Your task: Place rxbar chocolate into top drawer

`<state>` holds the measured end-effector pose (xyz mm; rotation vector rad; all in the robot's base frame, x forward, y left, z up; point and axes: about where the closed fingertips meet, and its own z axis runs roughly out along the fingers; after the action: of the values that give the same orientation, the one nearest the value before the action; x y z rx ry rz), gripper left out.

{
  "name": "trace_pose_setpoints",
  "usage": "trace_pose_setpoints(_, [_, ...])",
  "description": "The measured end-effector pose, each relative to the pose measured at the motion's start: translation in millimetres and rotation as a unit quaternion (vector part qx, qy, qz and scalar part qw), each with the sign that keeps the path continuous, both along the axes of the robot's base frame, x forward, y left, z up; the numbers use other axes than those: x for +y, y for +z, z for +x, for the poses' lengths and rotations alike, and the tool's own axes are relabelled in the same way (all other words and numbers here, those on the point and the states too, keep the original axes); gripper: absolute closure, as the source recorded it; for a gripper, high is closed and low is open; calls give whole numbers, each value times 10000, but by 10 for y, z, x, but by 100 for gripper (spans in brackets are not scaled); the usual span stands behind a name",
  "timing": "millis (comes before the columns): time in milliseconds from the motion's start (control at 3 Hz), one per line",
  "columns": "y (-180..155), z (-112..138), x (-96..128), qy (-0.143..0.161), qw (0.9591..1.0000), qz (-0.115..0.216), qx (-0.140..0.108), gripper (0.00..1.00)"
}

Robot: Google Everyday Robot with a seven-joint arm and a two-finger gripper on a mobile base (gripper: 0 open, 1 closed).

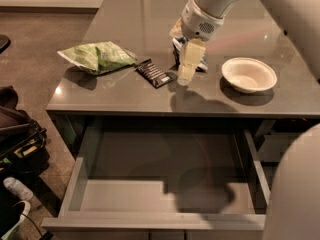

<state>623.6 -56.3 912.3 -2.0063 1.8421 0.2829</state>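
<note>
The rxbar chocolate [155,73], a small flat black wrapper with faint white print, lies on the grey counter [130,96] left of centre. My gripper [186,73] hangs just to its right, pointing down, with its pale fingers well above the counter. It holds nothing that I can see. The top drawer [165,196] is pulled out wide below the counter's front edge. Its grey inside is bare.
A green chip bag [98,57] lies left of the bar. A blue-and-white snack bag [202,61] is partly hidden behind the gripper. A white bowl [248,75] sits to the right. Dark bags [17,139] lie on the floor at left.
</note>
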Motion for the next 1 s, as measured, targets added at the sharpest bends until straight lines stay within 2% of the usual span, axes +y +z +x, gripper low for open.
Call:
trace_pose_setpoints(667, [-195, 372, 423, 493, 9971, 576, 98, 0])
trace_pose_setpoints(1000, [-192, 415, 437, 483, 9969, 619, 69, 0])
